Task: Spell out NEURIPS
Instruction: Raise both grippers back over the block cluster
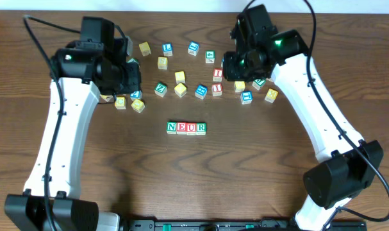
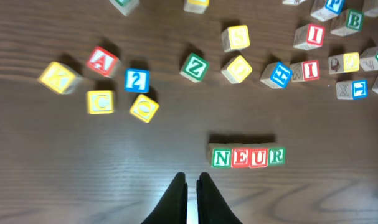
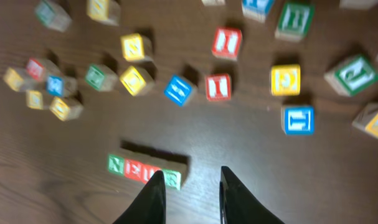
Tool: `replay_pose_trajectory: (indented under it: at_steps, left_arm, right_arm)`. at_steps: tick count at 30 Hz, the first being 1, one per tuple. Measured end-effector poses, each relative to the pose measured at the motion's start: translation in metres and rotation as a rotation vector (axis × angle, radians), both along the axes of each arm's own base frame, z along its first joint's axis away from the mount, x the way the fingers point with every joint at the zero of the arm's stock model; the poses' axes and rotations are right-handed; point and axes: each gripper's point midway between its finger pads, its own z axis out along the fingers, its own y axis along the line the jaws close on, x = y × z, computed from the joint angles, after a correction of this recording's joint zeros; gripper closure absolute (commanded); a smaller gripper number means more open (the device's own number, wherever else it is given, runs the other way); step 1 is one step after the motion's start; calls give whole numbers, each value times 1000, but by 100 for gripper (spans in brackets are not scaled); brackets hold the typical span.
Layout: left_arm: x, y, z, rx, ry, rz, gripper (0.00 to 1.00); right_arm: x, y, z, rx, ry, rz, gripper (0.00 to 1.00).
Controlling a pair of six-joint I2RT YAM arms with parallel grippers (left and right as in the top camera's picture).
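The left gripper [image 2: 192, 180], pinched together and empty, hangs off to the left of the NEUR row [image 1: 186, 128]; the right gripper [image 3: 192, 174], parted and empty, hangs off to its right; four letters stand done; I, P and S remain, a red I cube [image 3: 218, 86] lying loose just beyond the row.

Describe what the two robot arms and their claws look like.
The left arm and right arm have white links, black joints and bases, a green light near each wrist, and black cables looping off. The left claw and right claw each have two slim, black, tapering fingers.
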Motion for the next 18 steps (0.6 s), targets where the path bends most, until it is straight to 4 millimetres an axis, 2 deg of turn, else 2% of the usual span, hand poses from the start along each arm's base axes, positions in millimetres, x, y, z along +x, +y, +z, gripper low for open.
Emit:
replay_pose_trajectory:
  at_steps: [3, 4, 7, 8, 9, 13, 18]
  left_arm:
    - [2, 6, 14, 31, -28, 15, 91]
    - [3, 7, 18, 37, -37, 18, 85]
    - [6, 11, 25, 54, -59, 28, 83]
    - [6, 11, 25, 56, -60, 29, 83]
    - [6, 12, 25, 59, -59, 30, 75]
    - [6, 13, 25, 68, -61, 34, 65]
    - [7, 15, 25, 80, -67, 39, 60]
  right_arm:
    - [6, 3, 17, 14, -46, 10, 70]
    - [8, 3, 21, 18, -57, 12, 69]
    - [10, 4, 31, 24, -82, 18, 67]
    - [10, 4, 33, 25, -86, 19, 66]
    - [10, 4, 34, 25, -88, 22, 66]
    - [9, 4, 33, 22, -84, 23, 65]
    - [10, 3, 33, 19, -88, 10, 61]
